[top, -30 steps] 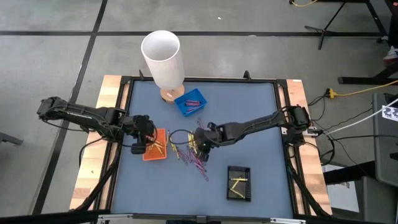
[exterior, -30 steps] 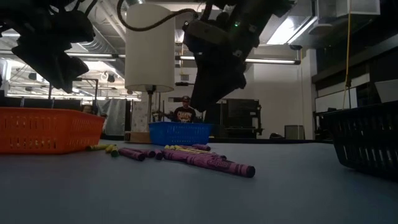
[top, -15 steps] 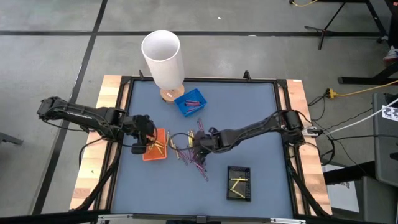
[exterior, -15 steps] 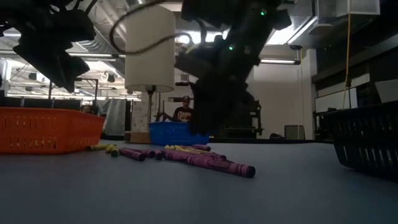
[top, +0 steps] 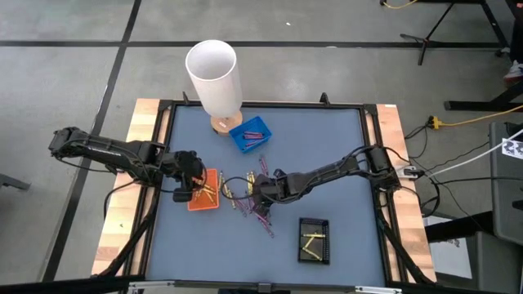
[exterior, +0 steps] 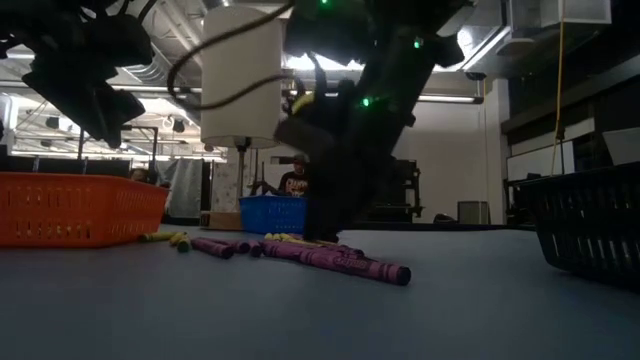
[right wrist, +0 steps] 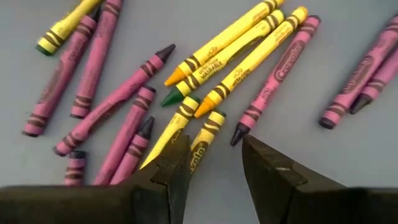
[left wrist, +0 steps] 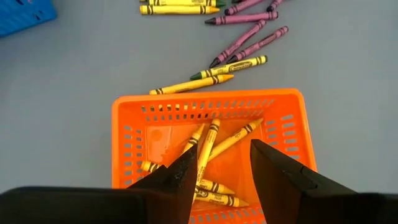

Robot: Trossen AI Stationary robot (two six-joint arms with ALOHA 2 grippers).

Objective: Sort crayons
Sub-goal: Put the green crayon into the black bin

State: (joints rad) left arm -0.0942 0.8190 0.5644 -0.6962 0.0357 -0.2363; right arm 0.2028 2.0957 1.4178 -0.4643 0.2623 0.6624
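On the desk (top: 327,131), my own right arm hides part of the loose crayons (right wrist: 205,56) at mid-desk. My right jaws (right wrist: 214,163) hang open and empty just above them. My left jaws (left wrist: 224,163) hover open over the orange tray (left wrist: 127,118), where roughly six yellow crayons lie, several cut off behind my fingers (left wrist: 180,174).

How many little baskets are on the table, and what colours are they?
Blue basket: 1
Orange basket: 1
Black basket: 1
Total: 3
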